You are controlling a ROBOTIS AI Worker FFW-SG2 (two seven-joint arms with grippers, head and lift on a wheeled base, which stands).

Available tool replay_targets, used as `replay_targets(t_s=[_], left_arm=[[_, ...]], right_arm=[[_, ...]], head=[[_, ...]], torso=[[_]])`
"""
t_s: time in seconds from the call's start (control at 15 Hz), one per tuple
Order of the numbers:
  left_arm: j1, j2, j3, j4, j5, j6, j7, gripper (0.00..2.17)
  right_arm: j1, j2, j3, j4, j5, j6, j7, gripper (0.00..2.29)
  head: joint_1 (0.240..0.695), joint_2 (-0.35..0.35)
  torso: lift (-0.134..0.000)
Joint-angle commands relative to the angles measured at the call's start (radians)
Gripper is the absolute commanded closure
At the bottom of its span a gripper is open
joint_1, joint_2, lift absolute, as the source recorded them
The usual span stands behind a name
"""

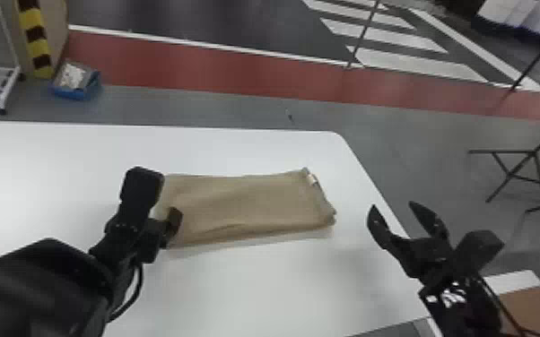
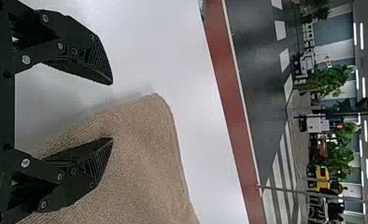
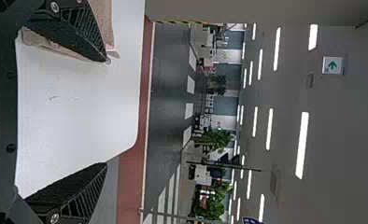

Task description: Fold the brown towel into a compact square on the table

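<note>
Cart (image 1: 3, 92), white, on little wheels at the far left. Next to it, a pole (image 1: 36, 40) with yellow and black stripes, then a blue box (image 1: 77, 92) on the floor. Nearer, the left gripper (image 1: 160, 204) at the towel's left end. Fingers half open, with nothing held: one above the towel, one above bare white table (image 1: 237, 282). Too hard to tell if touching the towel or not. In the middle, the brown towel (image 1: 237, 201), flat on the table, folded into a long shape, with a small white tag (image 1: 312, 179) by its far right corner. Then the right gripper (image 1: 392, 208), near the table's right edge, fingers wide, empty. Last, thin black legs (image 1: 518, 170) on the floor.
</note>
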Motion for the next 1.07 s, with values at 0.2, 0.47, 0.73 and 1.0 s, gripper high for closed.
replay_targets(t_s=[0.2, 0.47, 0.73, 1.0], left_arm=[[0.011, 0.001, -0.015, -0.012, -0.001, 0.044, -0.008, 0.84], [0.014, 0.004, -0.026, -0.038, -0.029, 0.041, -0.022, 1.29], [0.037, 0.018, 0.011, -0.111, -0.027, 0.047, -0.021, 1.3], [0.088, 0.075, 0.13, -0.254, -0.029, 0.182, -0.027, 1.3]], right_arm=[[0.0, 0.001, -0.001, 0.007, -0.008, 0.0, 0.0, 0.08], [0.008, 0.005, 0.001, 0.008, -0.012, 0.0, 0.0, 0.08], [0.019, 0.009, 0.001, -0.007, -0.017, -0.003, 0.0, 0.08], [0.033, 0.011, 0.001, -0.026, -0.021, -0.006, 0.0, 0.08]], head=[[0.695, -0.35], [0.695, -0.35], [0.695, -0.35], [0.695, -0.35]], torso=[[-0.128], [-0.128], [-0.128], [-0.128]])
